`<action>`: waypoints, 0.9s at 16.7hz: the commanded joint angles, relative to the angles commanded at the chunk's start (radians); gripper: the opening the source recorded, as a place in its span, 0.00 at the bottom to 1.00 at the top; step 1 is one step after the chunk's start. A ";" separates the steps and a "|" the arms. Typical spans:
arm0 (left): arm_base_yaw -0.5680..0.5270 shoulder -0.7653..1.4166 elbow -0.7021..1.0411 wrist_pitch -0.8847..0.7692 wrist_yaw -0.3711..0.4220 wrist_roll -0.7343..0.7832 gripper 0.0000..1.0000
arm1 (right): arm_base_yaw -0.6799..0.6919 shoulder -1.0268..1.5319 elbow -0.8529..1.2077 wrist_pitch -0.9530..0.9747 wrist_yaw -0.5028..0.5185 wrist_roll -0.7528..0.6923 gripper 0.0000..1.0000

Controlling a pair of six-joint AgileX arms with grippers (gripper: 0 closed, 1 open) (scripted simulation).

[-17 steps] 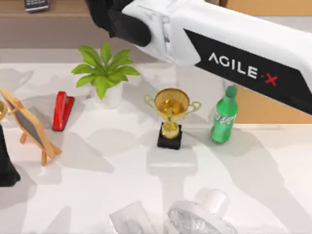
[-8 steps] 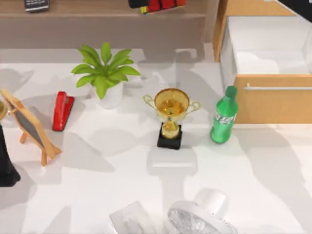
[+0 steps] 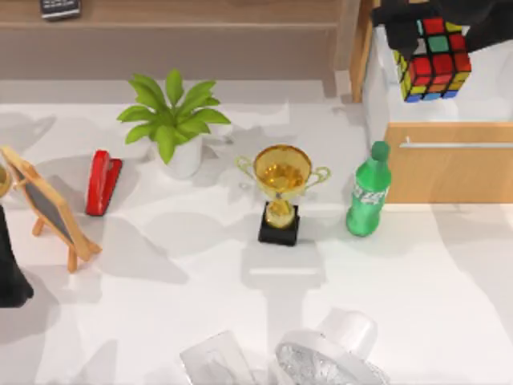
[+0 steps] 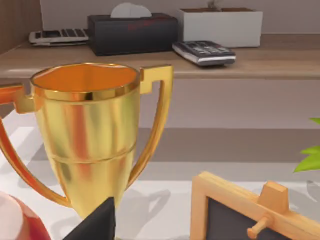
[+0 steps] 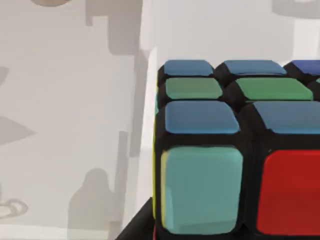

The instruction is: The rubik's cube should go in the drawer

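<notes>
The rubik's cube (image 3: 433, 58) hangs over the drawer (image 3: 449, 164), right of the trophy (image 3: 281, 192) and bottle (image 3: 367, 191).

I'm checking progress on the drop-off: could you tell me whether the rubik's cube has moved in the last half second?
Yes. The rubik's cube, held by the right gripper, went rightward from above the shelf to over the drawer.

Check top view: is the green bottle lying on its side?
No, the green bottle stands upright with its cap on top, between the trophy and the drawer.
</notes>
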 joint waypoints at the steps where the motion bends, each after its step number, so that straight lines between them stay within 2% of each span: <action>1: 0.000 0.000 0.000 0.000 0.000 0.000 1.00 | -0.041 0.037 0.013 -0.029 -0.021 -0.008 0.00; 5: 0.000 0.000 0.000 0.000 0.000 0.000 1.00 | -0.145 0.180 0.047 -0.102 -0.097 -0.035 0.00; 13: 0.000 0.000 0.000 0.000 0.000 0.000 1.00 | -0.161 0.235 0.052 -0.121 -0.125 -0.042 0.00; 15: 0.000 0.000 0.000 0.000 0.000 0.000 1.00 | -0.161 0.235 0.052 -0.121 -0.125 -0.042 0.15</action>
